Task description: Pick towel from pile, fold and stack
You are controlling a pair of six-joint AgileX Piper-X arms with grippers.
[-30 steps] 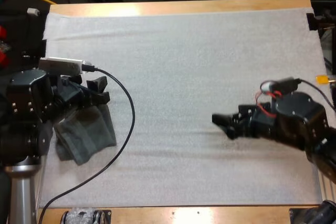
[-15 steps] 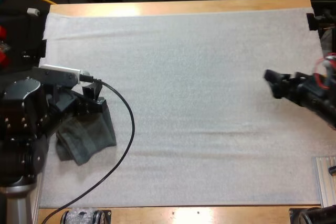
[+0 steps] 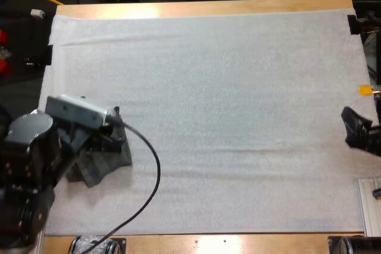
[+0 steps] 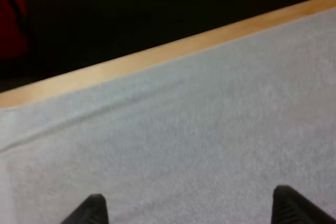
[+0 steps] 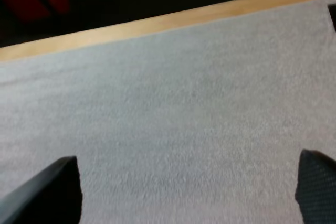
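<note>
A dark grey-green towel (image 3: pixel 102 163) lies bunched at the mat's near left, partly hidden under my left arm. My left gripper (image 3: pixel 113 140) hovers over the towel's far edge. In the left wrist view its fingertips (image 4: pixel 90 208) stand wide apart with bare mat between them, so my left gripper (image 4: pixel 189 211) is open. My right gripper (image 3: pixel 352 128) sits at the mat's right edge, far from the towel. In the right wrist view my right gripper (image 5: pixel 184 192) is open too, its fingertips (image 5: pixel 52 192) spread over bare mat.
The white mat (image 3: pixel 226 87) covers most of the wooden table (image 3: pixel 202 8). A metal rail (image 3: pixel 370 203) stands at the near right corner. Both wrist views look across the mat to the table's far edge (image 5: pixel 157 22) and dark space beyond.
My right arm has drawn back from the mat's middle right to the right edge. My left arm has pulled back toward the near left and now covers more of the towel.
</note>
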